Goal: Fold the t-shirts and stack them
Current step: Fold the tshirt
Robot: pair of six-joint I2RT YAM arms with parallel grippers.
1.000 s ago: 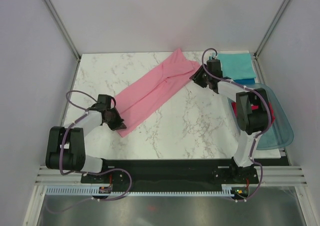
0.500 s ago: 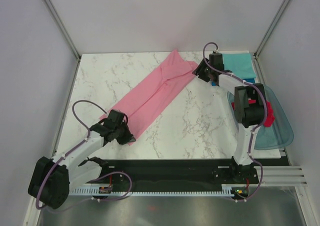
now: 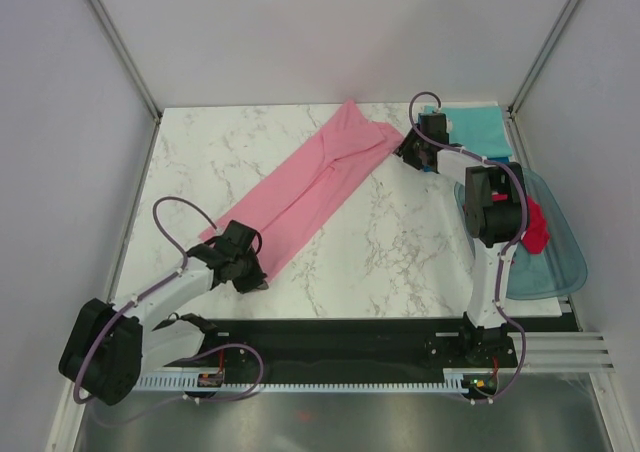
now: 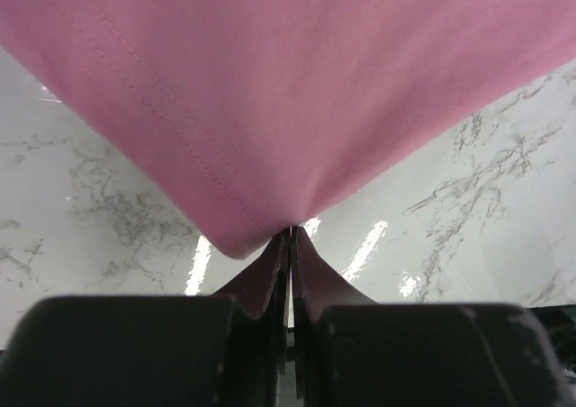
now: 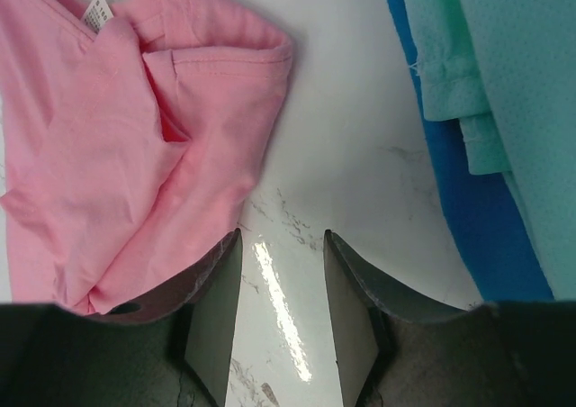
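A light pink t-shirt lies folded in a long diagonal strip on the marble table. My left gripper is shut on its near-left corner, which is lifted off the table. My right gripper is open and empty over bare marble, just beside the shirt's far end. A teal shirt lies folded on a blue shirt at the back right; both show in the right wrist view, the teal one and the blue one. A crimson shirt sits in the plastic tub.
The clear bluish tub overhangs the table's right edge. White walls and metal frame posts close in the back and sides. The arms' bases stand on a black rail at the near edge.
My left gripper has pulled the pink shirt's near corner toward the front and right. My right gripper has come down and moved slightly right.
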